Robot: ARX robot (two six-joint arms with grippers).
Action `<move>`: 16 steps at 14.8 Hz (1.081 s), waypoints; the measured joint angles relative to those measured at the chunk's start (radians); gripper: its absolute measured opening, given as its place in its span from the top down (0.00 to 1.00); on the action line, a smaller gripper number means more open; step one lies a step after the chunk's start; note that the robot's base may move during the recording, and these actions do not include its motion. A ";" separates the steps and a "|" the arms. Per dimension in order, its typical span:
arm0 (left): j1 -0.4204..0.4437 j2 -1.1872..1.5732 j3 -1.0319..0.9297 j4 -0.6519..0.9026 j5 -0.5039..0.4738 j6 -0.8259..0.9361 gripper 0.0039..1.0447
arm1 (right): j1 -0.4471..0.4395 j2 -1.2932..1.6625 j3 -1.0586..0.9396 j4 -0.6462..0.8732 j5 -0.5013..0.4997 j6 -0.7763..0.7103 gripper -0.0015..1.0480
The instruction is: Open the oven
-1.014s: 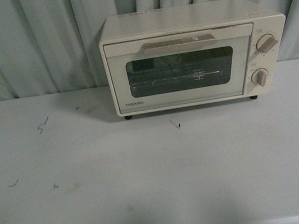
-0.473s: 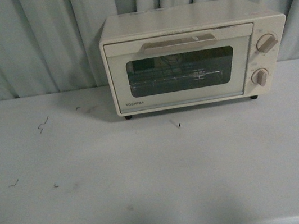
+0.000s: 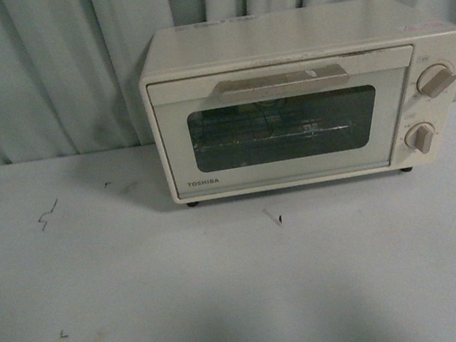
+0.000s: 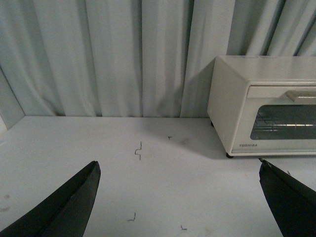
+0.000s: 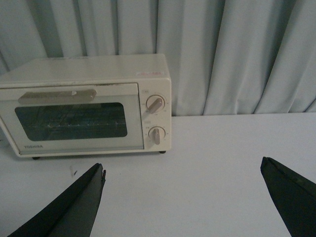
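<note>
Cream oven sits shut at the back edge of the surface, so my left gripper and right gripper are spread wide, ready for its handle.

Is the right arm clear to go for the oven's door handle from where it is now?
Probably yes. The right gripper is open and faces the oven, and only table surface lies between it and the handle. The door is shut.
</note>
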 joint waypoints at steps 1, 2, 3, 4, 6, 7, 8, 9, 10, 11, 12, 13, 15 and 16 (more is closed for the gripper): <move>0.000 0.000 0.000 0.009 0.000 0.000 0.06 | 0.000 -0.002 0.000 0.016 0.000 0.000 0.06; 0.000 0.000 0.000 0.003 0.000 0.000 0.06 | 0.000 -0.002 0.000 0.004 0.000 0.000 0.06; 0.000 0.000 0.000 0.002 0.000 0.000 0.06 | 0.000 -0.002 0.000 0.005 0.000 0.000 0.06; 0.000 0.000 0.000 0.005 0.000 0.000 0.06 | 0.000 -0.001 0.000 0.009 0.000 0.000 0.06; 0.000 0.000 0.000 0.005 0.000 0.000 0.06 | 0.000 -0.001 0.000 0.008 0.000 0.000 0.06; 0.000 0.000 0.000 0.005 0.000 0.000 0.06 | 0.000 -0.001 0.000 0.008 0.000 0.000 0.06; 0.000 0.000 0.000 0.005 0.000 0.000 0.06 | 0.000 -0.001 0.000 0.008 0.000 0.000 0.06; 0.000 0.000 0.000 0.005 0.000 0.000 0.06 | 0.000 -0.001 0.000 0.008 0.000 0.000 0.06; 0.000 0.000 0.000 0.005 0.000 0.000 0.06 | 0.000 -0.001 0.000 0.008 0.000 0.000 0.06; 0.000 0.000 0.000 0.005 0.000 0.000 0.06 | 0.000 -0.001 0.000 0.008 0.000 0.000 0.06; 0.000 0.000 0.000 0.005 0.000 0.000 0.06 | 0.000 -0.001 0.000 0.008 0.000 0.000 0.06; 0.000 0.000 0.000 0.005 0.000 0.000 0.06 | 0.000 -0.001 0.000 0.008 0.000 0.000 0.06; -0.031 0.032 0.042 -0.129 -0.081 -0.077 0.06 | 0.000 -0.001 0.000 0.008 0.000 0.000 0.06; -0.171 0.275 0.158 -0.288 -0.278 -0.310 0.06 | 0.000 -0.001 0.000 0.007 -0.001 0.000 0.06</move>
